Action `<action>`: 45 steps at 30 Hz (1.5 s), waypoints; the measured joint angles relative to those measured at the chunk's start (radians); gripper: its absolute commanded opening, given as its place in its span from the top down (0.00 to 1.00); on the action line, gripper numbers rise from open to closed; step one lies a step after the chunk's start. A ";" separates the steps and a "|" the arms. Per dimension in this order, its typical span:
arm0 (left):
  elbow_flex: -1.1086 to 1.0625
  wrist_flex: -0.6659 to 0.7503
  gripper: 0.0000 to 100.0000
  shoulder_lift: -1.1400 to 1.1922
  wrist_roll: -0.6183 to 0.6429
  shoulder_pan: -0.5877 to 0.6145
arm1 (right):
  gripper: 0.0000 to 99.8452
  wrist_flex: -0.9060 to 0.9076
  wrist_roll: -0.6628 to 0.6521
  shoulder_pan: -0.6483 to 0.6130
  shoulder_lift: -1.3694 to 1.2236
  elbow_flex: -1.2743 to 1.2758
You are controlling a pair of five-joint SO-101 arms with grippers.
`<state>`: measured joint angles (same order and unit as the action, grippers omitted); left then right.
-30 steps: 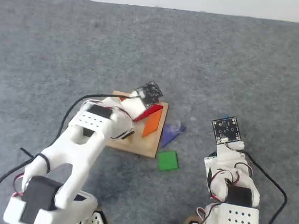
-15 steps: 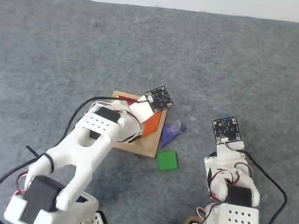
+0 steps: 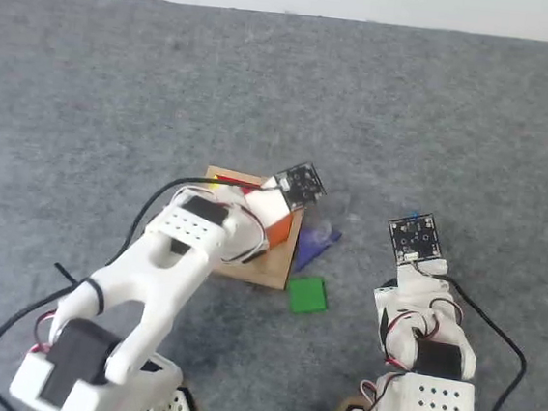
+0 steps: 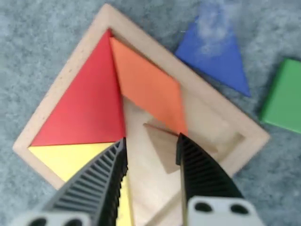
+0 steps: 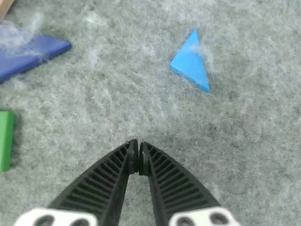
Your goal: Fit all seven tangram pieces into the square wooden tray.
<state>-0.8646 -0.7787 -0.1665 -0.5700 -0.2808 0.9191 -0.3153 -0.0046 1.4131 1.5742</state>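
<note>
The square wooden tray (image 4: 66, 77) lies on the grey tabletop (image 3: 121, 84), about midway between its left and right edges and nearer the edge where the 2 arms are mounted.

4 tangram pieces are inside the tray:
- The red triangle (image 4: 89, 106) has 1 side along the rim and reaches into a corner.
- The orange parallelogram (image 4: 150, 84) lies along the neighbouring rim. It meets the red triangle at that same corner, and they touch along 1 edge.
- The yellow triangle (image 4: 70, 157) touches the red triangle's other side and fills the next corner.
- The small wood-coloured triangle is beside the orange parallelogram.

The rest of the tray floor is bare wood.

The left gripper (image 4: 150, 141) hangs over the tray, at the wood-coloured triangle just beside the orange parallelogram. Its claw is spread, with the wood-coloured triangle between the tips of the 2 ribbed black fingers (image 4: 110, 174).

3 pieces lie on the tabletop outside the tray:
- The dark blue triangle (image 4: 216, 54) is just beside the rim that the orange parallelogram runs along, with a narrow strip of tabletop between them.
- The green square (image 4: 284, 96) is near the tray corner closest to the right arm, and apart from it.
- The small light blue triangle (image 5: 192, 63) lies farther toward the right edge, well apart from the tray and from the other 2 loose pieces.

The right gripper (image 5: 138, 143) is low over bare tabletop to the right of the green square. Its claw is pressed together at the tips and holds nothing.
</note>
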 measured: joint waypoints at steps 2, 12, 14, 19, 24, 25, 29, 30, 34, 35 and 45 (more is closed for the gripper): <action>0.048 0.000 0.83 0.044 0.000 0.028 | 0.99 0.000 0.000 0.000 0.000 0.000; 0.344 -0.087 0.83 0.299 -0.028 0.040 | 0.99 0.000 0.000 0.002 0.000 0.006; 0.347 -0.087 0.83 0.302 -0.028 0.038 | 0.99 0.000 0.000 0.000 0.000 0.006; 0.348 -0.089 0.83 0.305 -0.028 0.011 | 0.99 0.000 0.000 0.000 0.000 0.006; 0.365 -0.095 0.83 0.305 0.052 -0.002 | 0.99 0.000 0.000 0.000 0.000 0.006; 0.370 -0.097 0.83 0.302 0.078 0.003 | 0.99 0.000 0.000 0.000 0.000 0.006; 0.376 -0.098 0.83 0.256 0.172 0.018 | 0.99 0.000 0.000 0.000 0.000 0.006; 0.376 -0.098 0.83 0.233 0.198 0.026 | 0.99 0.000 0.000 0.000 0.000 0.006; 0.376 -0.107 0.83 0.114 0.290 0.066 | 0.99 0.000 0.000 0.000 0.000 0.006; 0.374 -0.124 0.83 0.075 0.313 0.080 | 0.99 0.000 0.000 0.000 0.000 0.006; -0.084 -0.141 0.83 -0.430 0.411 0.123 | 0.86 0.209 -0.166 -0.046 0.000 -0.138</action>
<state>-0.9490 -0.9198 -0.5961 -0.1588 -0.1580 1.1278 -0.4810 -0.0506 1.4131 1.4362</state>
